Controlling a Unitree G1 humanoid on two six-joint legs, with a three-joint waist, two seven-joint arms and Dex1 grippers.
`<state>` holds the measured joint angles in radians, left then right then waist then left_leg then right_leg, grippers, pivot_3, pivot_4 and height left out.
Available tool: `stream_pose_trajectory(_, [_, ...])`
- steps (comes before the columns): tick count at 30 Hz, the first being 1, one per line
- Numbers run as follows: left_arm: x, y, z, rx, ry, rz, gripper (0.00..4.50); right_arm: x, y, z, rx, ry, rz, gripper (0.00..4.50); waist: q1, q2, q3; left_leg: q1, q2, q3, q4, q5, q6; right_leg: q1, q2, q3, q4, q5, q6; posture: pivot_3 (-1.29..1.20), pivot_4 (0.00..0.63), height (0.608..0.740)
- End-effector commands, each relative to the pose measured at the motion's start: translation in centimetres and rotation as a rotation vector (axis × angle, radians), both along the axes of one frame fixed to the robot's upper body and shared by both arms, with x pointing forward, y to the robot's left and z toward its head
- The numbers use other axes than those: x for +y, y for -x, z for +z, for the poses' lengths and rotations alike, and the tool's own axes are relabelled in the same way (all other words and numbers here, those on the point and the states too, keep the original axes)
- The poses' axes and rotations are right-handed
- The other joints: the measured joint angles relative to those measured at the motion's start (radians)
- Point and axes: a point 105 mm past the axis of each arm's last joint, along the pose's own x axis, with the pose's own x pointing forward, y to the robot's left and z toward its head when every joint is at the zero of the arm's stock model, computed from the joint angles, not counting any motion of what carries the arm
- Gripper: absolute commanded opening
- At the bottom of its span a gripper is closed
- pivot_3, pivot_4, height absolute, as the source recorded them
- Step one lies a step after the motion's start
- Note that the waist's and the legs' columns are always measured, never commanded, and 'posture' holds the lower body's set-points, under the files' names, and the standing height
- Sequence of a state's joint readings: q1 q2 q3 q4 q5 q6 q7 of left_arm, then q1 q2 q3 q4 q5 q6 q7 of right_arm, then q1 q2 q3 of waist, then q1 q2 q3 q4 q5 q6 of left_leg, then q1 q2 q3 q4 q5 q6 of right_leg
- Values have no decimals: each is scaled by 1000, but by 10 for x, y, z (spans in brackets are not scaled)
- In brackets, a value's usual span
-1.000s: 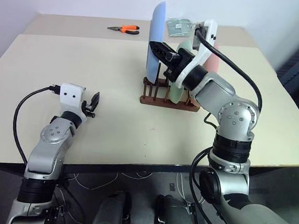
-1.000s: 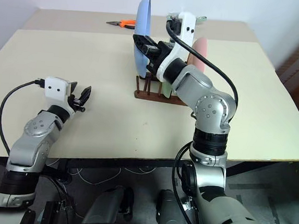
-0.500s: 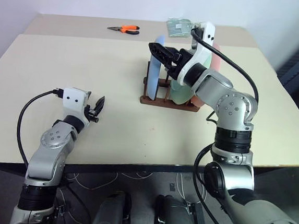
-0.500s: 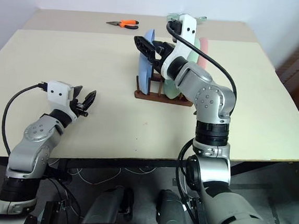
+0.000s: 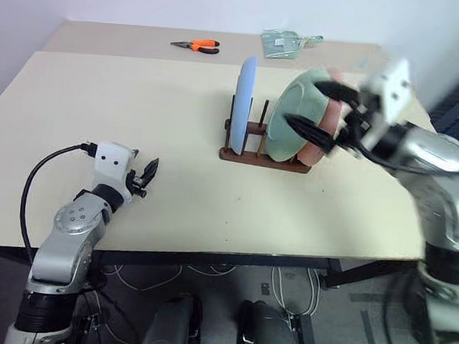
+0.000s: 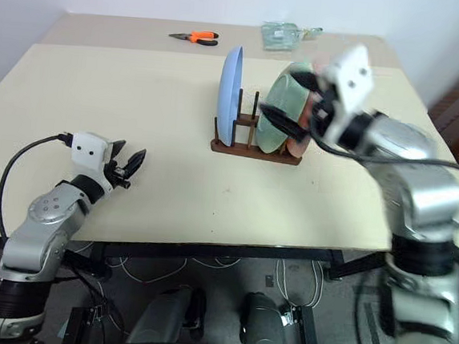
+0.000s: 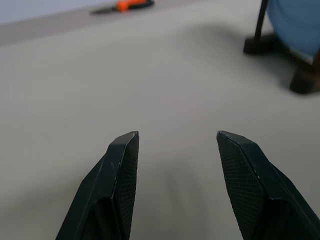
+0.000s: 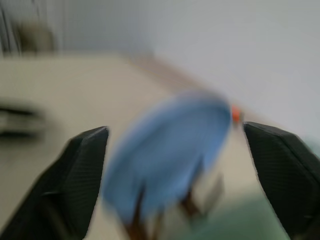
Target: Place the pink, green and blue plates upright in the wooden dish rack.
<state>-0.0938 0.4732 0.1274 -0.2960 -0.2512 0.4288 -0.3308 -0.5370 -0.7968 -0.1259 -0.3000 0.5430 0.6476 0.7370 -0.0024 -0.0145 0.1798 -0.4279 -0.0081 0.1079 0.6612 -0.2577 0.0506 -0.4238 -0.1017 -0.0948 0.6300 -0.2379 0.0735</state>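
Note:
The blue plate (image 5: 244, 101) stands upright at the left end of the wooden dish rack (image 5: 263, 156). The green plate (image 5: 289, 121) leans in the rack's middle, and the pink plate (image 5: 318, 150) stands behind it at the right end. My right gripper (image 5: 319, 111) hovers open just right of the rack, in front of the green and pink plates, with nothing between its fingers. In the right wrist view the blue plate (image 8: 165, 150) lies beyond the open fingers. My left gripper (image 5: 145, 173) is open and empty, low over the table near the front left.
Orange pliers (image 5: 199, 46) and a clear packet (image 5: 285, 42) lie at the back of the beige table (image 5: 138, 108). The table's front edge runs just below my left arm.
My right gripper set the blue plate into the rack's left end, let go and swung away to the right, now open. The left arm has barely moved.

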Motion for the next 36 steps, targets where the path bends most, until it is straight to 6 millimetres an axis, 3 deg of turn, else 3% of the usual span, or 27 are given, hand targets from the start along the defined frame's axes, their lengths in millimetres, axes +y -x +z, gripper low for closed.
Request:
stream_pose_trajectory(1, [-35, 14, -1, 34, -23, -236, 2524, -8, 20, -4, 7, 107, 18, 2108, -6, 1, 0, 0, 0, 0, 0, 0, 0, 0, 0, 0, 0, 0, 0, 0, 150, 740])
stream_pose_trajectory(5, [-82, 36, -4, 103, -25, -522, 2524, -11, 21, -23, 24, 222, -42, 37, -11, 2, 1, 0, 1, 0, 0, -2, -3, -1, -1, 0, 0, 0, 0, 0, 150, 740])
stream_pose_trajectory(7, [-100, 44, -3, 115, -31, -624, 2524, -15, 13, -31, 10, 278, -94, 37, -9, 2, 1, 0, 1, 0, 0, -2, -3, -1, -2, 0, 0, 0, -1, 0, 150, 740])
stream_pose_trajectory(10, [-111, 46, 1, 114, -37, -669, 2524, -11, 4, -36, -9, 307, -107, 37, -8, 2, 1, 0, 1, 0, 0, -2, -3, -1, -2, 0, 0, 0, -1, 0, 150, 740])
stream_pose_trajectory(20, [-109, 40, 11, 81, -6, -621, 2524, -6, -30, -43, -73, 367, -159, 37, -8, 3, 1, 0, 1, 0, 2, 0, 0, -1, -1, 0, 0, 0, 0, 0, 150, 740])
stream_pose_trajectory(29, [-109, 41, 7, 88, 3, -606, 2524, 26, -23, -32, -140, 332, -30, 37, -6, 3, 1, -1, 0, 0, 2, 0, 0, 0, 0, -1, 0, 0, 0, 0, 150, 740])
stream_pose_trajectory(36, [-112, 41, 6, 89, 7, -611, 2524, 33, -17, -33, -159, 362, 7, 37, -6, 3, 1, -1, 0, 0, 2, 0, 0, 0, 0, -1, 1, 0, 0, 0, 150, 740])
